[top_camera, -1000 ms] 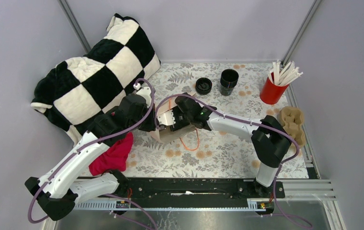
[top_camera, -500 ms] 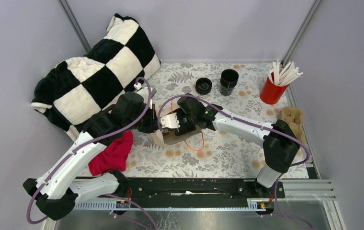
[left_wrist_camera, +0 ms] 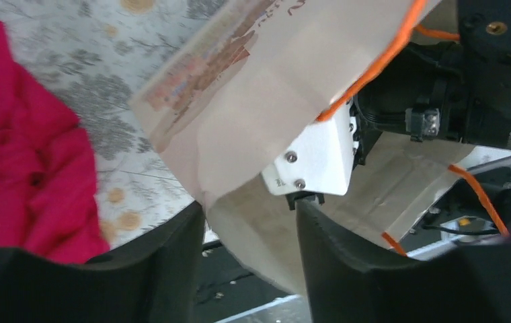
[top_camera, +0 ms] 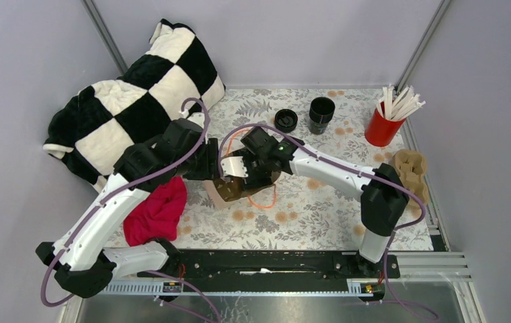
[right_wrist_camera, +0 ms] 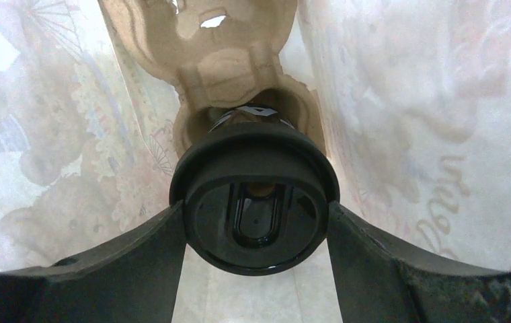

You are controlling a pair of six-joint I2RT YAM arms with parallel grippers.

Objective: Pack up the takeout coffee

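Deep inside the paper bag [left_wrist_camera: 253,128], the right hand [right_wrist_camera: 255,222] pinches the lidded coffee cup [right_wrist_camera: 255,202], likely light and crushable; the left hand [left_wrist_camera: 249,222] releases the bag's edge.

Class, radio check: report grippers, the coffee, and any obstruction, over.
Right gripper shut on the takeout coffee, inside the paper bag, over the pulp carrier. Left gripper releasing the bag's edge. No obstruction seen.

Coffee cup [right_wrist_camera: 255,202] inside paper bag [top_camera: 231,190], in cup carrier [right_wrist_camera: 229,64].
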